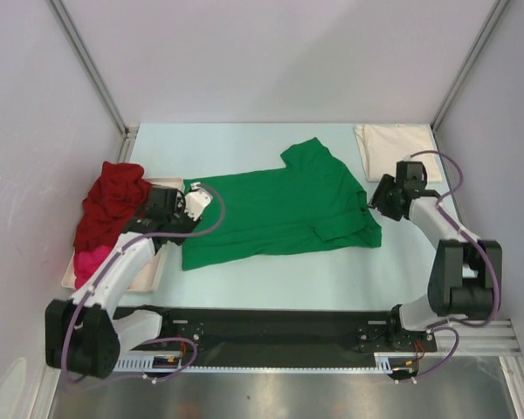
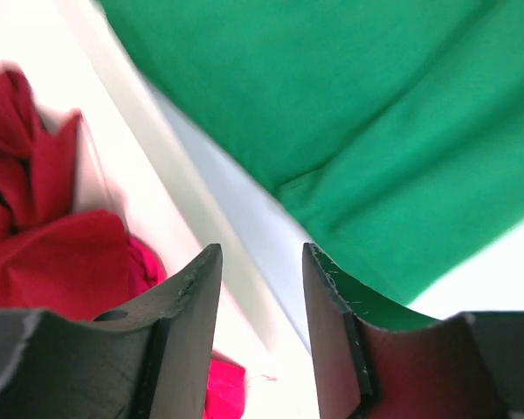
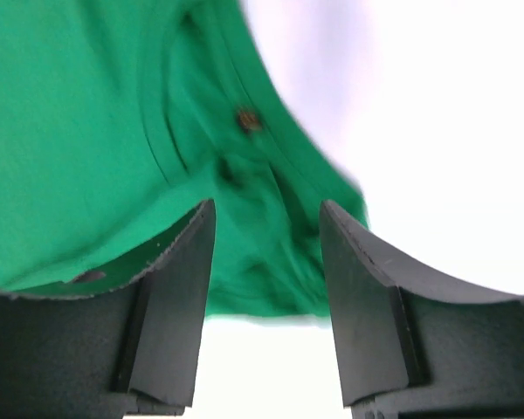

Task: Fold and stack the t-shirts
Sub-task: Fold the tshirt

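A bright green t-shirt [image 1: 279, 209] lies spread flat mid-table, partly folded. My left gripper [image 1: 205, 197] hovers at its left edge, jaws open with nothing between them [image 2: 260, 262]; beyond the tips show the green cloth [image 2: 375, 113] and bare table. My right gripper [image 1: 377, 197] is at the shirt's right side by the collar, also open and empty [image 3: 266, 218], with green cloth [image 3: 87, 131] just past its fingers. A dark red t-shirt [image 1: 113, 194] and a magenta pink one [image 1: 89, 260] are heaped at the left. A cream-white t-shirt [image 1: 393, 147] lies folded at the back right.
A shallow cream tray [image 1: 155, 272] at the left edge holds the red and pink heap; its rim [image 2: 157, 183] runs just left of my left fingers. Grey walls close in the left, right and back sides.
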Robot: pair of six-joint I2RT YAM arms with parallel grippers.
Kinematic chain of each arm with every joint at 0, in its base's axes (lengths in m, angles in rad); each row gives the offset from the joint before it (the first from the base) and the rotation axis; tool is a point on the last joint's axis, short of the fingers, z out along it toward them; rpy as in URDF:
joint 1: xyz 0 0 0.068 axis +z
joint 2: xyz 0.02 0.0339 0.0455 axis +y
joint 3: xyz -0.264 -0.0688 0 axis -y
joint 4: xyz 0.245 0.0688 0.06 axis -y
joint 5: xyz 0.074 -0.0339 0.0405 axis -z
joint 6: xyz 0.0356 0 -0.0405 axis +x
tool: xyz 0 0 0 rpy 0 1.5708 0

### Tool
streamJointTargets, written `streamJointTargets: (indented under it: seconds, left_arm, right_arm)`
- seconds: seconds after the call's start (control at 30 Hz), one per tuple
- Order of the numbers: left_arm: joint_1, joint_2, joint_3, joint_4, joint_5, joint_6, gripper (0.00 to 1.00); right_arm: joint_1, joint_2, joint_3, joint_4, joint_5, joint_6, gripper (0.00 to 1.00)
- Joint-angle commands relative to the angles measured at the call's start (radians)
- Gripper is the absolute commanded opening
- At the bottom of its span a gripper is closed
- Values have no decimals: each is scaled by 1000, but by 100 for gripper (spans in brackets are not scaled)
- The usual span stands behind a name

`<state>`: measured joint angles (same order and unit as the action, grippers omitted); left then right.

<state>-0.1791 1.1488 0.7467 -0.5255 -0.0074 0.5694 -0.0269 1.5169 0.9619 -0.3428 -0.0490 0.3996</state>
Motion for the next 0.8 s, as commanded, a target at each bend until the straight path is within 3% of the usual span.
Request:
streamJointTargets:
  seconds: [0.0,0.17,0.33,0.5,0.57,0.6,0.63,0.67,0.7,0.73,0.77]
  left_arm:
    - [-62,-113,-16,-74,129,47,47]
    - [-167,-92,-165,-90,100,98,53]
    - [-180,-29,-230,-21,55,126,58]
    - [-180,22,-267,64,11,127,56]
    - [-180,34,-286,103,-28,127,50]
    - [-180,40,-291,113,-42,127,40]
    - [-178,48,-296,122,-43,126,32]
    - [-178,48,-294,131,-45,123,23]
    - [-180,51,-296,133,-52,119,0]
    - [-180,43,-293,134,-54,118,0]
    - [-180,35,-290,124,-54,116,0]
  right_arm:
    - [-7,-174,-84,-107,95,62,56]
    - [1,-270,-241,-98,-3,107,56]
    - [-11,-239,-313,-47,-18,111,55]
    - [-47,-199,-347,8,-3,110,52]
    - [-65,-198,-361,24,1,110,46]
    - [-73,-198,-364,25,-11,111,42]
    - [-80,-199,-367,30,-15,110,28]
    - [-90,-205,-370,31,-18,110,22]
    - [-94,-208,-370,27,-23,110,16]
    - [-97,-216,-370,12,-28,111,5]
    - [-102,-233,-371,1,-32,114,0]
